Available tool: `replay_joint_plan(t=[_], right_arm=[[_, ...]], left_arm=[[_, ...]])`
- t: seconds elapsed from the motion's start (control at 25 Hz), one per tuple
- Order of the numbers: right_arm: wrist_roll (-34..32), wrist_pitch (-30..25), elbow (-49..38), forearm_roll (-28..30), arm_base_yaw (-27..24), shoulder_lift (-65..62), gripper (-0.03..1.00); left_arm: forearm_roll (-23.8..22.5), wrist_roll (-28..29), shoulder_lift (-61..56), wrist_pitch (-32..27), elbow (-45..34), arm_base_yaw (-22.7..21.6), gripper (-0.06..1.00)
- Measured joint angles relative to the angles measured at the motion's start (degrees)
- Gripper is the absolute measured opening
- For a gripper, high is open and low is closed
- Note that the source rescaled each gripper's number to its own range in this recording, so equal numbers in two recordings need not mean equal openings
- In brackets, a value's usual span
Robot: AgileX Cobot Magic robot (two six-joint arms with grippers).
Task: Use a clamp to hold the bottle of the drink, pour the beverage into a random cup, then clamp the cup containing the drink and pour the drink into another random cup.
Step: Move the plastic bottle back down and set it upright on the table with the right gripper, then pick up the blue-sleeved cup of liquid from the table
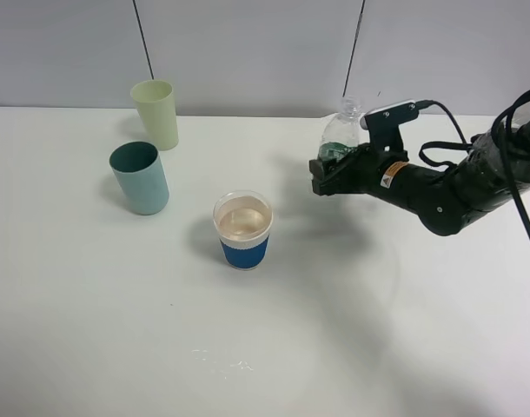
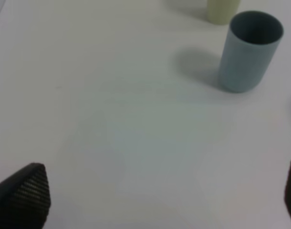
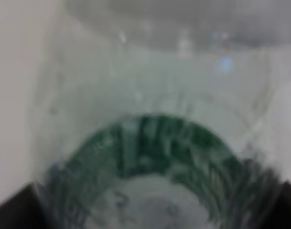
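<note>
Green label (image 1: 332, 152), clear plastic: that is the bottle (image 1: 340, 132). In the high view the right end effector (image 1: 327, 170) pinches it low on its body, and it stands up straight. A cup with a blue band (image 1: 244, 229) sits on the white surface (image 1: 378, 330), off to the side of that end effector and well apart from it. It has pale drink inside, so the first pour looks done. I think the job now is to put the bottle down. To do it well, hold it straight, lower it slowly, stay far from the full cup, and let go only when it rests flat. A teal cup (image 1: 140, 179) and a pale green cup (image 1: 156, 113) wait farther off, past the full cup. A small yellow sticker (image 1: 389, 180) on the right arm (image 1: 439, 195) is too tiny to read.

From the left wrist, the left end effector (image 2: 164, 191) is spread wide with nothing in it. The teal cup (image 2: 248, 52) stands ahead of it.

From the right wrist, the bottle (image 3: 150, 86) fills everything. Its green label (image 3: 150, 143) is too blurry to read.
</note>
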State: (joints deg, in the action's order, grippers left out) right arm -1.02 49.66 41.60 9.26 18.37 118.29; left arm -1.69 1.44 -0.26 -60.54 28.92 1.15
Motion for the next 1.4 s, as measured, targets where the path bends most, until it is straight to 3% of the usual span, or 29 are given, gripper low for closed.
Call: replay_joint_plan(t=[0.04,0.12,0.24,0.48,0.88,1.08,1.24,1.4], right_arm=[[0.00,-0.32,-0.10,-0.05,0.00,0.27,0.69],[0.14,-0.18,-0.11,-0.05,0.00,0.43,0.88],[0.16,0.07,-0.11,-0.05,0.00,0.43,0.98],[0.21,-6.62,-0.17,0.00,0.00,-3.96,1.00],[-0.03,-28.12,-0.29,0.00,0.00,-24.64,1.00],[-3.94,-41.00,-0.29,1.78,0.00,-36.64,1.00],[-4.45,-44.42,-0.29,1.75,0.00,-45.94,1.00],[-0.28,-48.82,-0.23,1.75,-0.76,-56.33,1.00]], left_arm=[[0.00,0.00,0.00,0.00,0.00,0.00,1.00],[0.00,0.00,0.00,0.00,0.00,0.00,1.00],[0.00,0.00,0.00,0.00,0.00,0.00,1.00],[0.00,0.00,0.00,0.00,0.00,0.00,1.00],[0.00,0.00,0.00,0.00,0.00,0.00,1.00],[0.00,0.00,0.00,0.00,0.00,0.00,1.00],[0.00,0.00,0.00,0.00,0.00,0.00,1.00],[0.00,0.00,0.00,0.00,0.00,0.00,1.00]])
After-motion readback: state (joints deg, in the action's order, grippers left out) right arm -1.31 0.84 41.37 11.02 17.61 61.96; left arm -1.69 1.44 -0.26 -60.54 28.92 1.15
